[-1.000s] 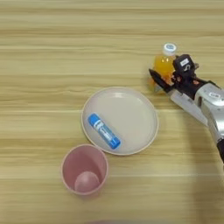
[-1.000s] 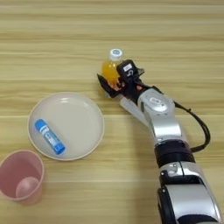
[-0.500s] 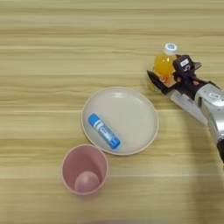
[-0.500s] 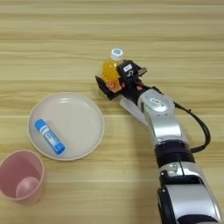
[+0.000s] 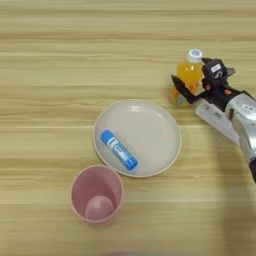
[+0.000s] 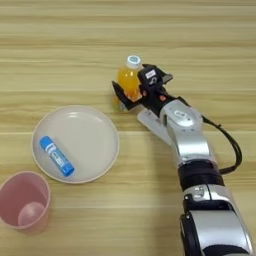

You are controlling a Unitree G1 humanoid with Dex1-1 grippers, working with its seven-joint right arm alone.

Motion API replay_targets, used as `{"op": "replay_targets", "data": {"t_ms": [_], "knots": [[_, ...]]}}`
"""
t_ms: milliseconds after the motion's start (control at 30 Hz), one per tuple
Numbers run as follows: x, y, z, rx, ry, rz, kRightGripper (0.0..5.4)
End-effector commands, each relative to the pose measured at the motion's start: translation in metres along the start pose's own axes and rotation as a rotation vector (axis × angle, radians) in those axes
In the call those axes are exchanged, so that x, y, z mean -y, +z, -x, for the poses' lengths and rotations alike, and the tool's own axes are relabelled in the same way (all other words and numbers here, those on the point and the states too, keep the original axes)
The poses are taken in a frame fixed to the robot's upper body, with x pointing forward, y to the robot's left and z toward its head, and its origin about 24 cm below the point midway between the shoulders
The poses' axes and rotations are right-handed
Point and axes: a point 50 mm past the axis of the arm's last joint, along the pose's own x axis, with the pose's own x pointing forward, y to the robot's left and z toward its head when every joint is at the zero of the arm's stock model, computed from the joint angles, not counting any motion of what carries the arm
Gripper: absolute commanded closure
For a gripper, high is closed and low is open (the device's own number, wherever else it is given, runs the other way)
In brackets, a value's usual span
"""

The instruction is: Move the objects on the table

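**A:** Where is the bottle (image 6: pixel 128 80), and does the gripper (image 6: pixel 133 92) have it?

**B:** It stands upright in the upper middle of the right eye frame, on the table (image 6: pixel 60 45), just up and right of the plate (image 6: pixel 95 125) and apart from it. The two black fingers sit around its lower body, one on each side, opened wider than the bottle. I judge it not held, though the bottle is partly hidden behind the near finger.

**A:** How will it handle?

**B:** Small and probably light, likely thin plastic, so it may flex a little and slip if squeezed weakly. It is tall for its base, so it could tip. The body below the white cap, where the fingers are now, looks like the sensible place to hold.

**A:** And the rest?

**B:** The blue tube (image 5: pixel 119 149) lies flat on the left half of the plate, slanting down to the right. A pink cup (image 5: pixel 97 193) stands upright just below the plate, at lower left.

**A:** Do the views differ?

**B:** The right eye shows the whole silver forearm down to the bottom edge, plus a black cable. The left eye cuts the arm at the right edge but shows the whole cup.
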Motion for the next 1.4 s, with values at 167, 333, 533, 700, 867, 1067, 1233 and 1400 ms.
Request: {"op": "replay_targets", "data": {"t_ms": [167, 333, 533, 700, 867, 1067, 1233, 1400], "knots": [[0.015, 0.062, -0.009, 0.264, -0.034, 0.044, 0.05], [0.017, 0.073, -0.007, 0.347, -0.043, 0.001, 0.05], [0.021, 0.094, 0.001, 0.482, -0.056, -0.032, 0.05], [0.015, 0.112, 0.009, 0.591, -0.021, -0.039, 0.05], [-0.008, 0.130, 0.021, 0.682, 0.123, -0.044, 0.05], [-0.045, 0.134, 0.036, 0.674, 0.367, -0.031, 0.05], [-0.071, 0.127, 0.043, 0.621, 0.489, -0.039, 0.05], [-0.086, 0.118, 0.046, 0.555, 0.560, -0.050, 0.05]]}}
